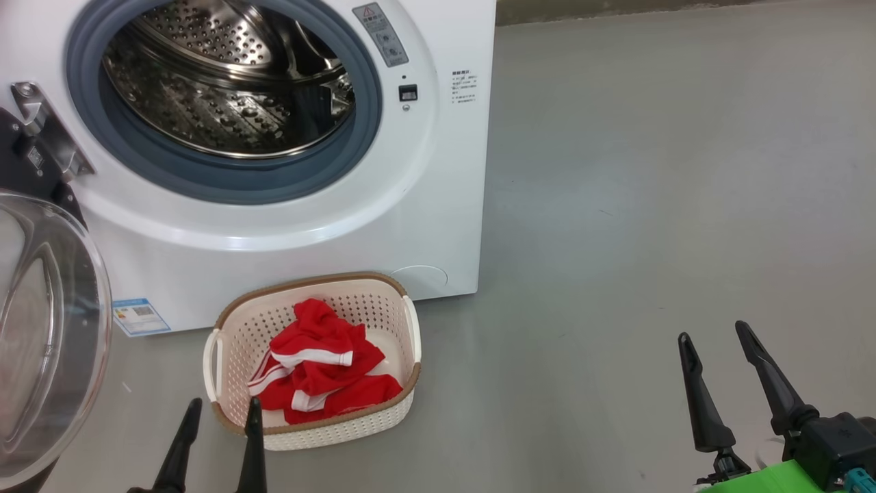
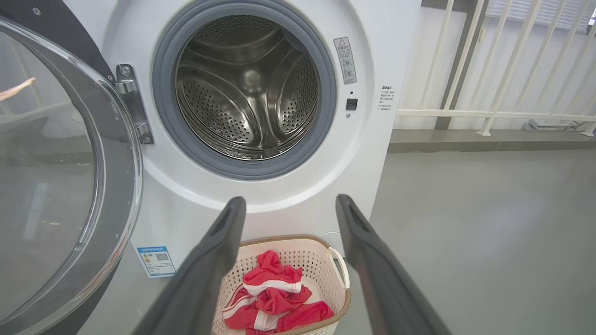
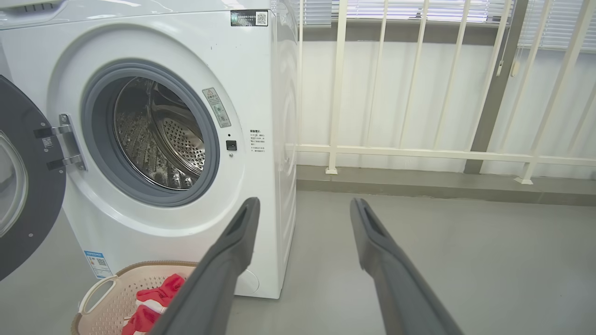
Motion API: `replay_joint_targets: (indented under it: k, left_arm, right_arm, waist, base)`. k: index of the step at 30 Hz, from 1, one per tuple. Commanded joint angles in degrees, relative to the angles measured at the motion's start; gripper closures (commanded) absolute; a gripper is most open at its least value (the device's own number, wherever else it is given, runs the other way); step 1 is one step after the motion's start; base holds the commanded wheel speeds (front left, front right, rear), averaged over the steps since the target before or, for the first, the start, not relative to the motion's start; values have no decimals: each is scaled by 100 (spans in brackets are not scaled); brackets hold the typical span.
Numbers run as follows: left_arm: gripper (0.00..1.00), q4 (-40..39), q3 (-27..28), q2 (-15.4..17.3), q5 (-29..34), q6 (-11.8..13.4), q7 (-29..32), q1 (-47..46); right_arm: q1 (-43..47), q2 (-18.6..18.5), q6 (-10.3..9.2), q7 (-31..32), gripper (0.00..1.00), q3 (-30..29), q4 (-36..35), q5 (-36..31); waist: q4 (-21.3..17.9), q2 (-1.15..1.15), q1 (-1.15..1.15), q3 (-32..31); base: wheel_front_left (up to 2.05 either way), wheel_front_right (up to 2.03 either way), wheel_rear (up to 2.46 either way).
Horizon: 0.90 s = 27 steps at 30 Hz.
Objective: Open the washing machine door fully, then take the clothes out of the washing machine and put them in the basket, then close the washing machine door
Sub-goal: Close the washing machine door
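The white washing machine (image 1: 438, 226) (image 2: 363, 153) (image 3: 260, 70) stands open, its steel drum (image 1: 226, 75) (image 2: 247, 88) bare inside. Its door (image 1: 48, 329) (image 2: 56, 172) (image 3: 18, 186) is swung out wide on the left hinge. On the floor in front sits the cream basket (image 1: 400, 311) (image 2: 339, 267) (image 3: 100, 291) holding the red clothes (image 1: 321, 370) (image 2: 274, 298) (image 3: 156, 298) with white stripes. My left gripper (image 1: 222, 407) (image 2: 288, 204) hangs open just in front of the basket, nothing between its fingers. Off to the right, over bare floor, my right gripper (image 1: 715, 332) (image 3: 305, 204) is open and holds nothing.
Grey floor (image 1: 650, 205) stretches out to the right of the machine. A white railing (image 3: 419, 93) (image 2: 489, 70) and a low grey kerb (image 3: 419, 181) run along the back wall. The open door takes up the room to the left.
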Motion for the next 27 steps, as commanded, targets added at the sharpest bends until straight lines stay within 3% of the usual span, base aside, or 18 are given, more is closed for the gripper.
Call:
replay_joint_targets:
  k: [1, 13, 27]
  left_arm:
    - [0, -147, 166, 93, 63, 76, -21, -99]
    - [0, -319, 124, 58, 110, 219, -41, -120]
    - [0, -634, 82, 9, 80, 297, -51, -134]
  right_arm:
    - [-141, -82, 35, -37, 0, 110, -159, -51]
    - [-134, -82, 35, -37, 0, 122, -203, -51]
    - [-186, -82, 35, -37, 0, 201, -261, -96]
  waist:
    - [-1, 0, 0, 2]
    - [103, 0, 0, 118]
    - [692, 0, 0, 106]
  base:
    - [0, 0, 0]
    - [0, 0, 0]
    - [0, 0, 0]
